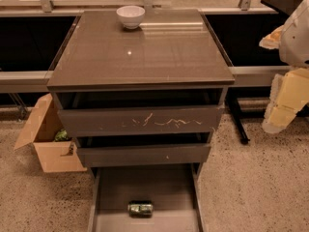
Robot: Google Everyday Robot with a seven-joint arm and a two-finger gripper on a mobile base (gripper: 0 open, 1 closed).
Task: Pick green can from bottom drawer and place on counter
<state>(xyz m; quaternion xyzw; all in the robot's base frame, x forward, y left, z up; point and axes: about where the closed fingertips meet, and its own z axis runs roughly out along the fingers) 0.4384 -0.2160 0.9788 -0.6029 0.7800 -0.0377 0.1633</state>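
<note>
The green can (140, 208) lies on its side on the floor of the bottom drawer (145, 185), near the drawer's front. The drawer is pulled out wide towards me. The counter (140, 52) is the glossy grey-brown top of the cabinet, above the three drawers. My gripper (283, 108) hangs in the air at the right edge of the view, beside the cabinet and higher than the top drawer. It is well away from the can and holds nothing that I can see.
A white bowl (130, 16) stands at the counter's back edge. The scratched top drawer (145, 121) and the middle drawer (145, 153) stick out slightly. An open cardboard box (48, 141) sits on the floor at the left. A black table leg (238, 120) stands at the right.
</note>
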